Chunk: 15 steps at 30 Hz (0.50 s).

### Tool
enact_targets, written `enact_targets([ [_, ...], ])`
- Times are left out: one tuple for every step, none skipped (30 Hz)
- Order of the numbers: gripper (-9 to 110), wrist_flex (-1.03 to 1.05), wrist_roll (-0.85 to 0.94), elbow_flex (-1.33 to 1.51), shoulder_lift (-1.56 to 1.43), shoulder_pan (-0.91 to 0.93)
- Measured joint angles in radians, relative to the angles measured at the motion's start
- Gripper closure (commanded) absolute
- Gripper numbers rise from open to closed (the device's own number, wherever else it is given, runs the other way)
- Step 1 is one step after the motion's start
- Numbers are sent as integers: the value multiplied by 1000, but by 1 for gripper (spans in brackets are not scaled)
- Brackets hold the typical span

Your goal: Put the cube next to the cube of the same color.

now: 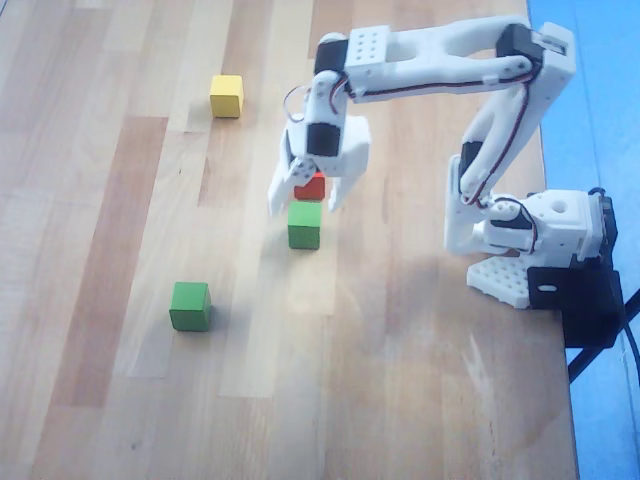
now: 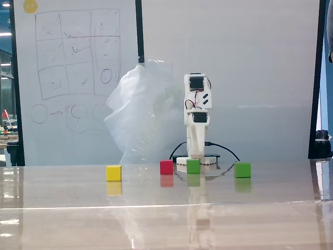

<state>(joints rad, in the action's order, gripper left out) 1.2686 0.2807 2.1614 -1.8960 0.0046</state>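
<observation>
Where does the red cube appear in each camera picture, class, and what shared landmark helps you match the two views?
Overhead view: the red cube sits centre, mostly hidden under the gripper, just above a green cube.
Fixed view: the red cube stands centre, left of that green cube.
Shared landmark: the yellow cube.

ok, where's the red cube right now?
Overhead view: red cube sits between the open gripper fingers, with a gap to the green cube just below it.

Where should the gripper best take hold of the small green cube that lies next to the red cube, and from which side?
Grip the small green cube from above, probably on its two free side faces, left and right in the overhead view. The red cube sits nearly a cube's width from its far face, so closing along that line looks tighter. The gripper hangs open near there.
</observation>
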Motion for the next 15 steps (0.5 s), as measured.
enact_targets([
  [76, -14, -2, 0, 18, 0],
  [76, -26, -2, 0, 40, 2],
  [76, -38, 0, 0, 63, 8],
  [76, -49, 0, 0, 83, 21],
  [76, -60, -3, 0, 103, 38],
  [76, -69, -5, 0, 120, 52],
  [76, -78, -5, 0, 135, 66],
  [76, -89, -6, 0, 152, 77],
  [76, -98, -6, 0, 166, 86],
  [76, -110, -6, 0, 179, 94],
  [76, -121, -6, 0, 193, 100],
  [76, -130, -6, 0, 204, 104],
  [76, -138, -6, 0, 213, 109],
  [76, -144, -6, 0, 219, 110],
  [77, -149, -6, 0, 222, 110],
])
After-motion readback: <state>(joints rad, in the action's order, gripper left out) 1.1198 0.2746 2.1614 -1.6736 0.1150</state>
